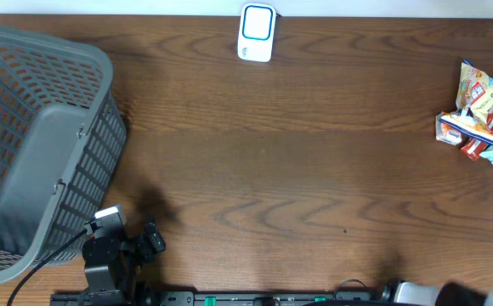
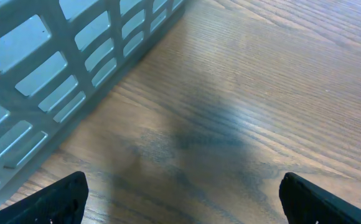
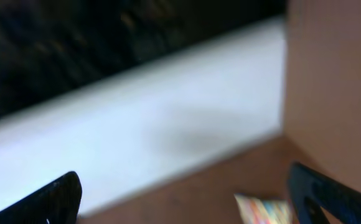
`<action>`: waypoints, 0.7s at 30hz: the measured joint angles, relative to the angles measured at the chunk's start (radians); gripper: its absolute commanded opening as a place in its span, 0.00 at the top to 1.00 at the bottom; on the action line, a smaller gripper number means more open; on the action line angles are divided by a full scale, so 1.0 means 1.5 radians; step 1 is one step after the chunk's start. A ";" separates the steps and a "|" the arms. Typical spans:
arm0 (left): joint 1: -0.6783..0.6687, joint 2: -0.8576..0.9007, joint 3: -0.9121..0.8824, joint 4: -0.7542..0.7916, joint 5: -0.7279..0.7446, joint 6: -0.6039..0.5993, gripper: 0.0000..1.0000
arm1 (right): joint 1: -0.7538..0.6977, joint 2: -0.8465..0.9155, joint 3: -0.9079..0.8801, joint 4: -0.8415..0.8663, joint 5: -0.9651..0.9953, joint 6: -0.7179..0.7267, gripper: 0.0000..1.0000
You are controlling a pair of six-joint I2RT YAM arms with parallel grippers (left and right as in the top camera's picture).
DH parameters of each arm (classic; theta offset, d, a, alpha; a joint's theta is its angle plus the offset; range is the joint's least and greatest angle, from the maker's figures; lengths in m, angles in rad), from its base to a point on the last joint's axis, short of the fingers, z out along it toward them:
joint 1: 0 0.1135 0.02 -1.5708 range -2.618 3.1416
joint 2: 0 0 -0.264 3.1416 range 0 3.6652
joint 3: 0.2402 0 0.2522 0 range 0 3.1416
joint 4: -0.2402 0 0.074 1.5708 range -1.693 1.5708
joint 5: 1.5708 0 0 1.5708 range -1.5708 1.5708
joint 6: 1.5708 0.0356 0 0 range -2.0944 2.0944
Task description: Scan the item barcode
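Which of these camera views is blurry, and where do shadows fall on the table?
Right wrist: heavily blurred, the snack packet just a colourful smudge. Left wrist: crisp wood grain, a soft dark shadow on the table beside the basket. Overhead: sharp and evenly lit, with a faint shadow on the wood by the basket.

The overhead camera looks straight down on the whole table (image 1: 297, 170), with the basket (image 1: 25, 153) at the left and the packets (image 1: 480, 119) at the right. The left wrist camera sits low and close, facing the basket's wall and the wood beside it. The right wrist view is blurred, facing a white strip (image 3: 168, 124).
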 measured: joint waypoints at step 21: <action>0.000 0.000 0.000 0.000 0.000 0.000 0.02 | 0.080 -0.311 -0.085 -0.038 -0.116 0.001 0.01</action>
